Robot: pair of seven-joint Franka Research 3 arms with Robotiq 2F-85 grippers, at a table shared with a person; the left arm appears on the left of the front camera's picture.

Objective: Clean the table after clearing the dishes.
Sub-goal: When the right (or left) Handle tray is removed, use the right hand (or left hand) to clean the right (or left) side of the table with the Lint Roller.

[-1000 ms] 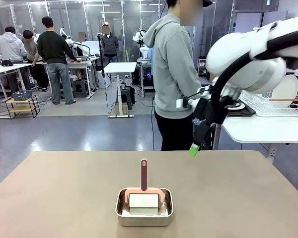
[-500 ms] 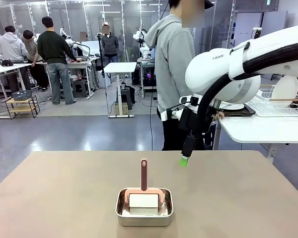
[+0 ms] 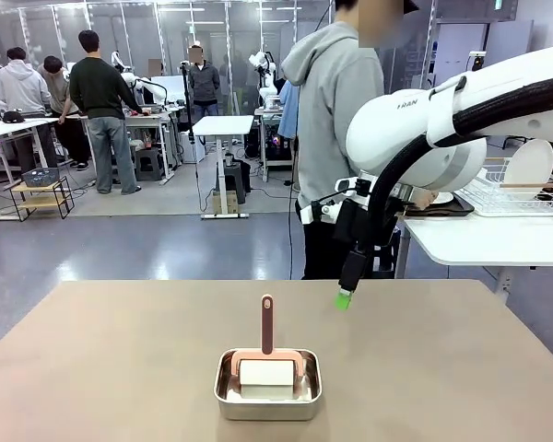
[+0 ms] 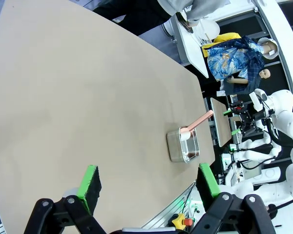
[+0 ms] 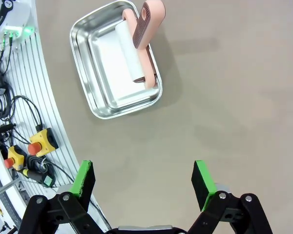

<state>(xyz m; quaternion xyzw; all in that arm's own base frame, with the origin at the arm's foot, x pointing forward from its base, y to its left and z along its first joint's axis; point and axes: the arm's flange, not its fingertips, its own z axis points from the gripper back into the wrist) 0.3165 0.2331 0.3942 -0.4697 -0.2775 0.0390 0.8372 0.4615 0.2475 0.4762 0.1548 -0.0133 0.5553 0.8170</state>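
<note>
A: Is this clearing or cleaning?
B: Cleaning, I judge. The table (image 3: 120, 350) carries no dishes, only the pan (image 3: 268, 396) near the robot's edge, with the roller (image 3: 267, 372) in it, handle (image 3: 267, 322) up.
A: The left gripper (image 4: 149, 187)?
B: Released and empty, above the table. In its wrist view the pan is just right of centre.
A: The right gripper (image 5: 142, 183)?
B: Also released and empty. In the front view it hangs at 1 o'clock from the pan, apart from the roller.
A: Where are the dishes (image 3: 440, 200)?
B: A dark tray with a white plate lies on the side table (image 3: 479, 239) at 2 o'clock, partly behind the arm (image 3: 424, 138) — the second one I cannot make out.
A: The next move?
B: Probably the right gripper goes toward 8 o'clock, over the handle — then it must line up and close on it.
</note>
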